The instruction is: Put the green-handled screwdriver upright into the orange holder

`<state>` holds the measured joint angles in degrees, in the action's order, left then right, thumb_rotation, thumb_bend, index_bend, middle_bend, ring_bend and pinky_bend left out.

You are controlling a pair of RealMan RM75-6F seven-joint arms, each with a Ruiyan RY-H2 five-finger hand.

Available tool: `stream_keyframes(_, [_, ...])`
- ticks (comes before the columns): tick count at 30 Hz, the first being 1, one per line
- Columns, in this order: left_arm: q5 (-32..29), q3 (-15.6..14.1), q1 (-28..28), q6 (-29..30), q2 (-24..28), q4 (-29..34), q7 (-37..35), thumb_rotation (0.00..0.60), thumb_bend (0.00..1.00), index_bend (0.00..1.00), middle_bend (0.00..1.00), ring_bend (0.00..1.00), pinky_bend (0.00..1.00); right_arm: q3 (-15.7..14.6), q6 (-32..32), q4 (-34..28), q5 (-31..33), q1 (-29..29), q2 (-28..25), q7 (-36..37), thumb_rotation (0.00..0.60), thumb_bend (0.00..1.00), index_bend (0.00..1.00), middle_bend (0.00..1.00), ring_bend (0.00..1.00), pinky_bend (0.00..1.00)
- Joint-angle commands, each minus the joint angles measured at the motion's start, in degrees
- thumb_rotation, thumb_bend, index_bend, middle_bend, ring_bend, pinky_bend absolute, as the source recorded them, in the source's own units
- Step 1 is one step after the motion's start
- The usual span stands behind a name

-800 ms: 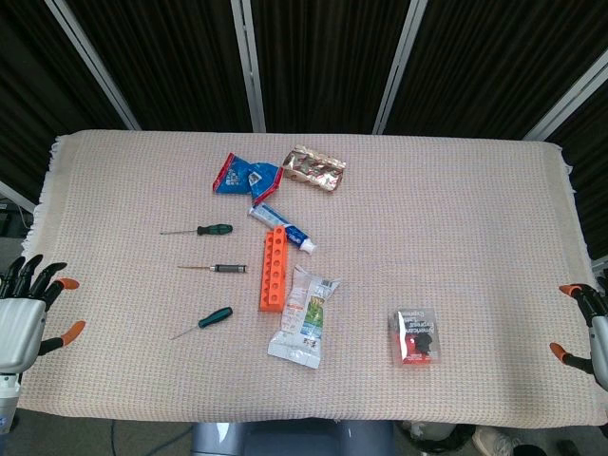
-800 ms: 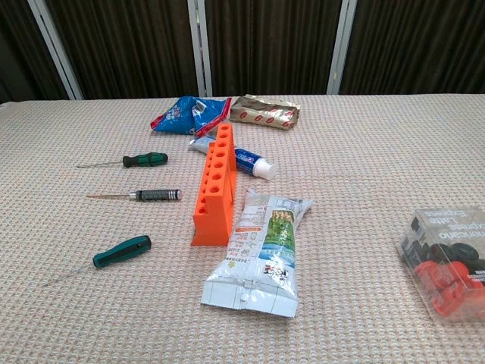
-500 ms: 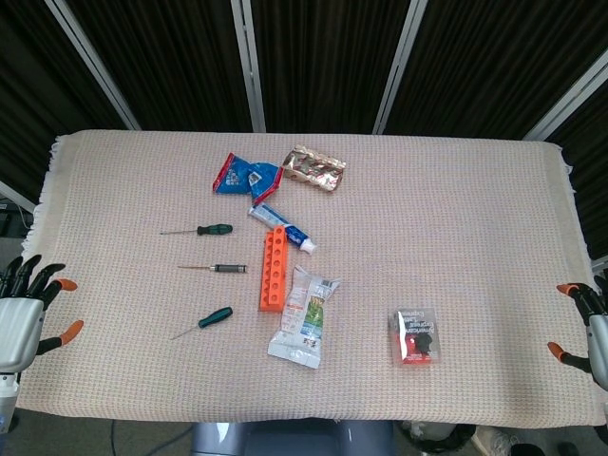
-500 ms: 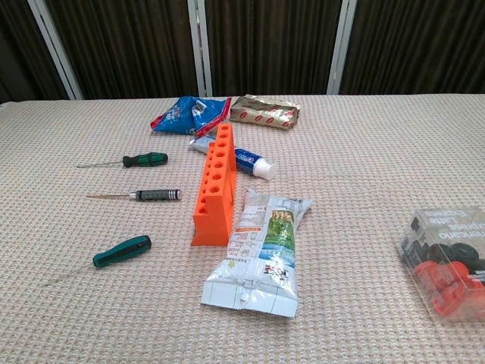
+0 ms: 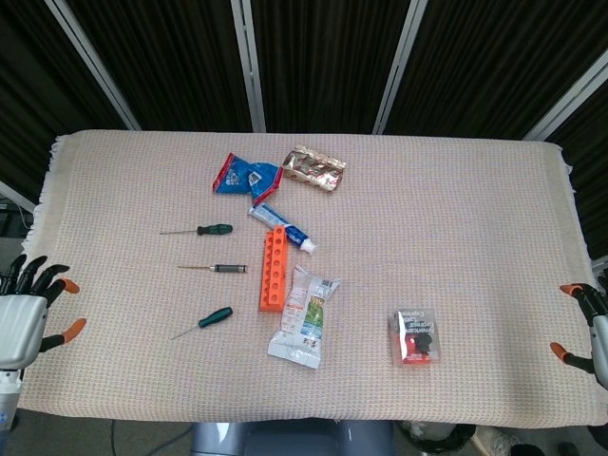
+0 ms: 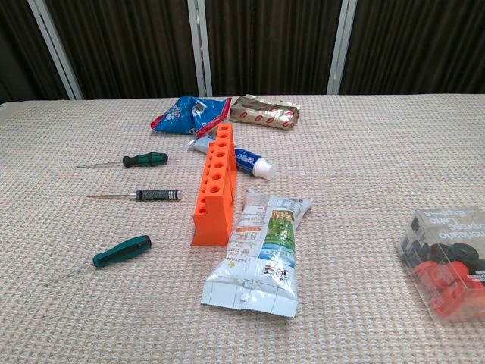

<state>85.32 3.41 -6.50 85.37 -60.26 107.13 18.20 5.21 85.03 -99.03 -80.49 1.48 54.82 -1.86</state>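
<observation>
your left robot hand (image 5: pixel 24 318) is hanging off the desk's (image 5: pixel 456 218) left edge with fingers spread, gripping nothing. the right robot hand (image 5: pixel 589 328) is poking in at the right edge, also loose and empty. the green-handled screwdriver (image 5: pixel 211 318) is lying flat, just left of the orange holder (image 5: pixel 273 269), not touching it. two more screwdrivers (image 5: pixel 214 269) are lying further back.

A desk (image 5: pixel 456 199) covered by a beige woven cloth (image 5: pixel 142 180) with a fringed edge at 9 o'clock fills the scene, while dark pleated curtains (image 5: pixel 323 57) crossed by slanting pale metal bars (image 5: pixel 249 62) close off the 12 o'clock side.
</observation>
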Motion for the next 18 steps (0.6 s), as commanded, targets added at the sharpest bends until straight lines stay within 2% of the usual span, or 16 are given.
stream_keyframes(1, [-0.3,0.1,-0.6,-0.9,0.2,0.1,0.2,0.56,0.18,0.44,0.24,0.1,0.02,0.0,-0.1,0.0,0.0,0.0,0.0,0.0,0.6,0.0,0.22,0.2,0.06,0.22])
stream_keyframes(6, [-1.3,1.1,-2.8,-3.9,0.1,-0.4,1.3,0.561,0.18,0.43,0.23,0.1,0.02,0.0,-0.1,0.0,0.3,0.0,0.0,-0.1,0.6,0.0,0.22,0.2,0.06,0.22])
stream_keyframes(10, [-4.1,3.3,-6.3,-8.2,-0.5,-1.0,1.9,0.565,0.18,0.42,0.22,0.09,0.02,0.0,-0.1,0.0,0.3,0.0,0.0,-0.1,0.6,0.0,0.22,0.2,0.06,0.22])
stream_keyframes(13, [-7.1,5.2,-9.9,-13.0,-1.5,-1.7,2.1,0.562,0.17,0.41,0.19,0.08,0.01,-0.1,-0.1,-0.2,0.4,-0.1,-0.1,-0.3,0.6,0.0,0.22,0.2,0.06,0.22])
stream_keyframes(18, [-16.0,8.0,-16.8,-23.7,-2.7,-3.4,3.7,0.563,0.11,0.35,0.12,0.02,0.0,0.0,0.4,-0.7,0.6,-0.4,-0.2,-0.8,0.6,0.0,0.22,0.2,0.06,0.22])
